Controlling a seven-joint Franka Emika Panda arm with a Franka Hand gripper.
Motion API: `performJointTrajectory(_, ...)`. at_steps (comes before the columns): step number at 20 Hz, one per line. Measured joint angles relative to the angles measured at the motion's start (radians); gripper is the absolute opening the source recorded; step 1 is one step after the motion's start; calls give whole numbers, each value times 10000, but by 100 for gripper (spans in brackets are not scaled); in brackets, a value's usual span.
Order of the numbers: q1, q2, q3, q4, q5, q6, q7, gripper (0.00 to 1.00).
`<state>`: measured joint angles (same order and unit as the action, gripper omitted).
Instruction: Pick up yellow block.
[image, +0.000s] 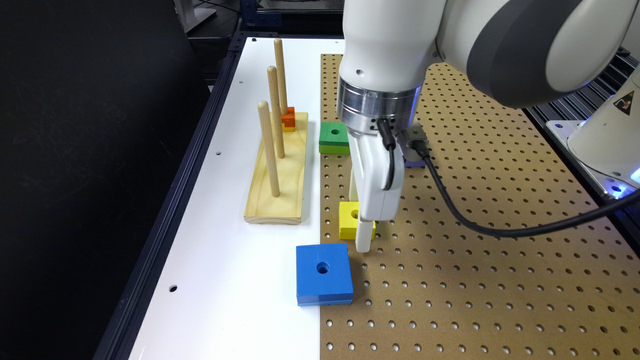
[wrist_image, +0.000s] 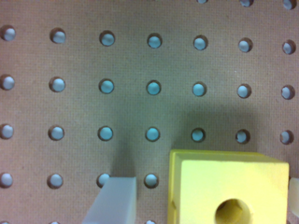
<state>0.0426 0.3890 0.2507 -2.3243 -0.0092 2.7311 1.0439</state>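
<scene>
One yellow block (wrist_image: 229, 191) flat on pegboard (wrist_image: 140, 60), centre hole upward.

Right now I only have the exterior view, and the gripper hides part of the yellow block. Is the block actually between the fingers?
Observer: Yes. In the wrist view the yellow block sits between the two fingers of the gripper.
Operator: Are they closed on it?
Observer: No, open. One finger stands apart from the block, with bare board showing between them.
Operator: And the other finger?
Observer: It sits close beside the block's opposite side. I cannot tell whether it touches.
</scene>
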Motion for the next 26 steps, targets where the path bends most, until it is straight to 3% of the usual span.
performJointTrajectory(22, 4, 42, -64, 144, 0, -1, 0, 100)
performJointTrajectory(26, 70, 154, -64, 306, -1, -2, 1, 100)
